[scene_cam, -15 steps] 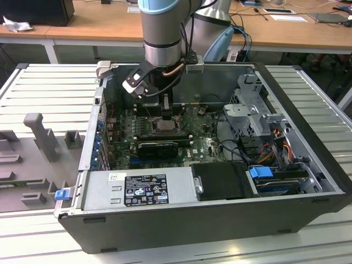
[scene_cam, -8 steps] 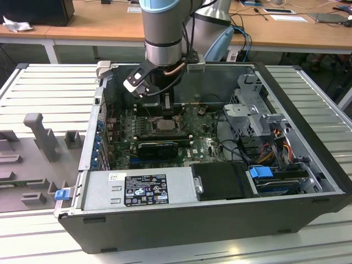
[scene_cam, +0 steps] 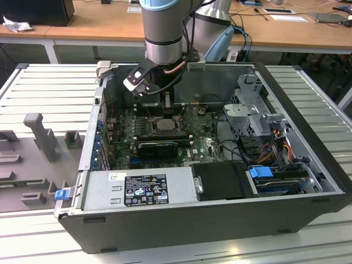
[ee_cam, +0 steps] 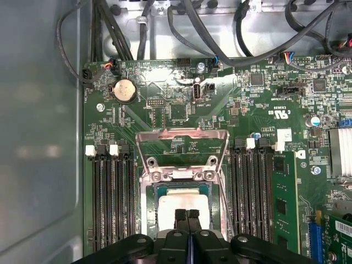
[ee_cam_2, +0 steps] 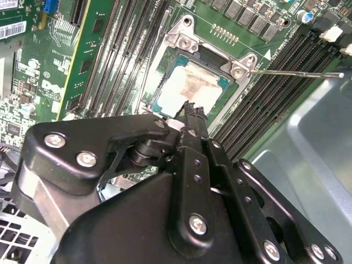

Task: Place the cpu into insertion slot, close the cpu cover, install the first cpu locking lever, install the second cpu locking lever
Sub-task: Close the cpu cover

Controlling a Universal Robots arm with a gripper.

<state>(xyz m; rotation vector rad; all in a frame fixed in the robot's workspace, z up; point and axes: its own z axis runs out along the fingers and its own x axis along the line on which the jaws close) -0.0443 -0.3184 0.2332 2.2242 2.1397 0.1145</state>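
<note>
A grey slatted table (scene_cam: 308,231) carries the open computer case (scene_cam: 220,220). In the exterior view the gripper (scene_cam: 166,103) hangs just above the cpu (scene_cam: 165,125). In the first wrist view the cpu lies already in the insertion slot (ee_cam: 181,185). The cpu cover (ee_cam: 181,140) stands open, and the fingers (ee_cam: 180,215) are pressed together, holding nothing. The second wrist view adds a thin locking lever (ee_cam_2: 297,72), not yet fastened.

Silvery-grey cpu (ee_cam: 169,204) lying flat, sitting in insertion slot (ee_cam: 181,185); cpu cover (ee_cam: 181,133) standing flipped open, tilting back beyond slot.
</note>
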